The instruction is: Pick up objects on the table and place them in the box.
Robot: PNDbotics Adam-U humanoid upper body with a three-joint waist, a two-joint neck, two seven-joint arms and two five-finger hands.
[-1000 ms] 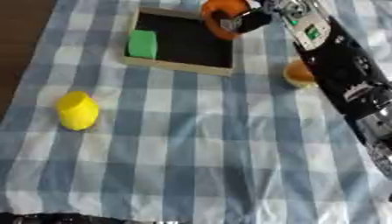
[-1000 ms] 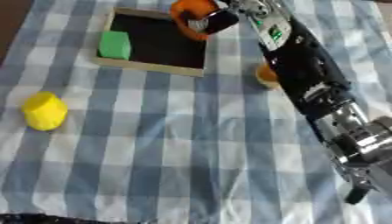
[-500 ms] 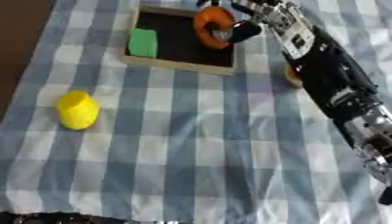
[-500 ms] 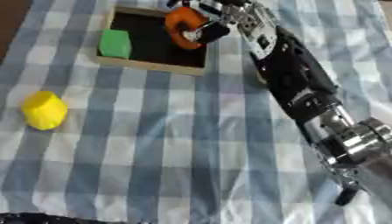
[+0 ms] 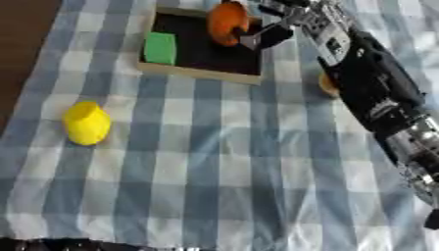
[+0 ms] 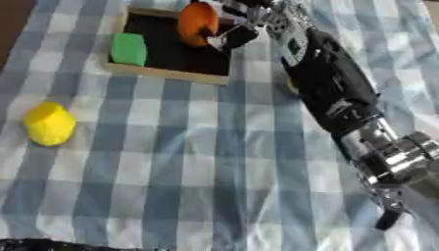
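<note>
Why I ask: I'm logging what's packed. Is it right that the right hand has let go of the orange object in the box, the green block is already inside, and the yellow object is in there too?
Not quite. The yellow object lies on the checked cloth, outside the box, as the left eye view shows. The right hand has let go of the orange object in the box, with the green block inside.

The right hand [image 5: 279, 22] is blurred and partly cut by the top edge, so its fingers beside the orange object [image 5: 226, 22] cannot be made out; a small orange thing [image 5: 327, 84] sits mostly hidden behind the forearm
</note>
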